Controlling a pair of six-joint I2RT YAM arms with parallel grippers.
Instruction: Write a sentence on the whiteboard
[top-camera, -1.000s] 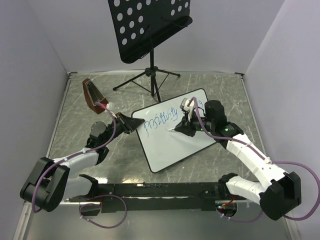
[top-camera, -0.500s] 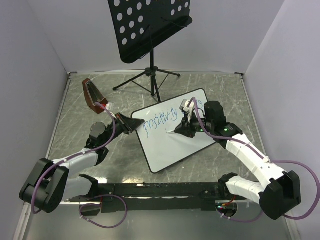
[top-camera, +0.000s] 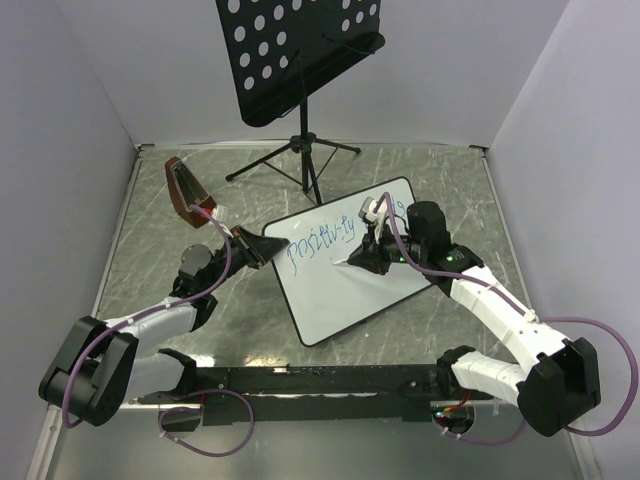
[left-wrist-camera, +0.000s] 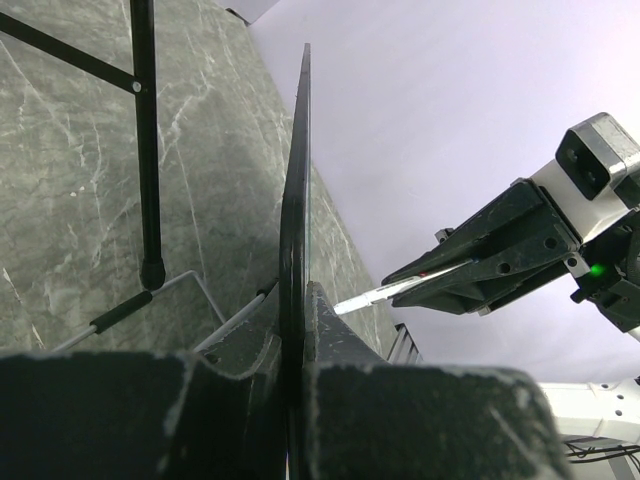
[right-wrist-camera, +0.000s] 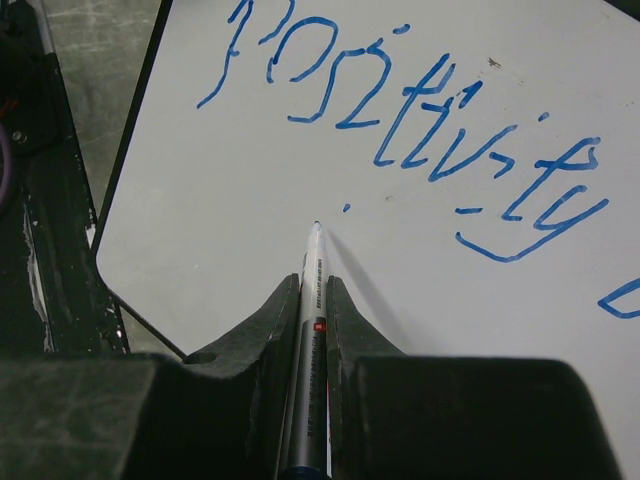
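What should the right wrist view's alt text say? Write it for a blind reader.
The right gripper clamps a marker, its tip at the whiteboard just below blue writing that reads "Positivity". The board's black-rimmed corner shows at lower left.

Pretty soft, even light is seen in the top view, with a cool purplish tint on the walls (top-camera: 100, 80) and only faint shadows cast on the marbled table (top-camera: 130, 250), where a dull sheen is picked up. In the right wrist view the whiteboard (right-wrist-camera: 420, 300) is lit brightly, and a soft shadow is thrown right of the marker (right-wrist-camera: 312, 300). The near fingers (right-wrist-camera: 262, 325) are left dark and blurry there.
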